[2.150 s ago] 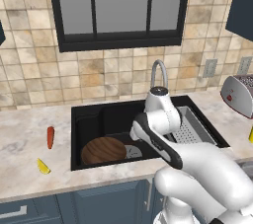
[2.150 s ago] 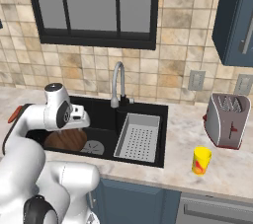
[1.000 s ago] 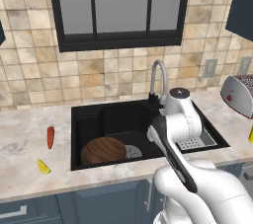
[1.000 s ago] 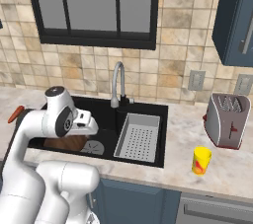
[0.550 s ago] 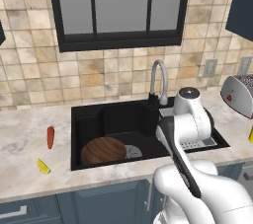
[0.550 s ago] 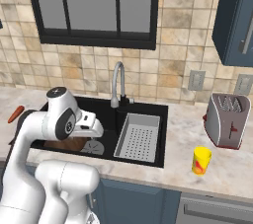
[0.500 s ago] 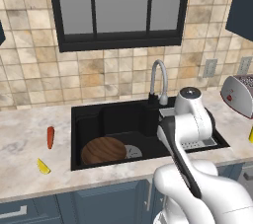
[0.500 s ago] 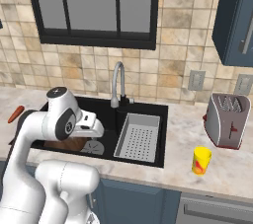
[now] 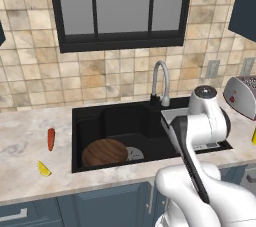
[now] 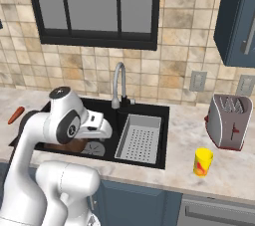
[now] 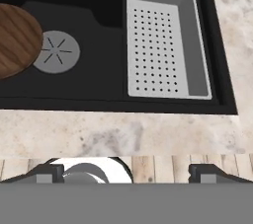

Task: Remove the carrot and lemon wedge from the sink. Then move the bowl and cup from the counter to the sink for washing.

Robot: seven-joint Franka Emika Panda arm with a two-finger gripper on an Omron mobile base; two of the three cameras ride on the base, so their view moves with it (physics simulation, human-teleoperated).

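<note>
the gripper [image 11: 126,168] hangs with fingers spread wide and empty, the grey perforated tray [image 11: 165,45] just ahead. the small yellow cylindrical cup [image 10: 203,162] sits well off sideways on the beige counter [image 10: 189,135]; a hasty swing could topple it.

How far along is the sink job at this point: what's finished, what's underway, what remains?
Done: the carrot and lemon wedge lie on the counter left of the sink, and the bowl sits in the basin beside the drain.

In hand: nothing; the gripper is open and empty above the sink's front edge.

Left: the cup stands on the counter to the right, near the toaster.
</note>
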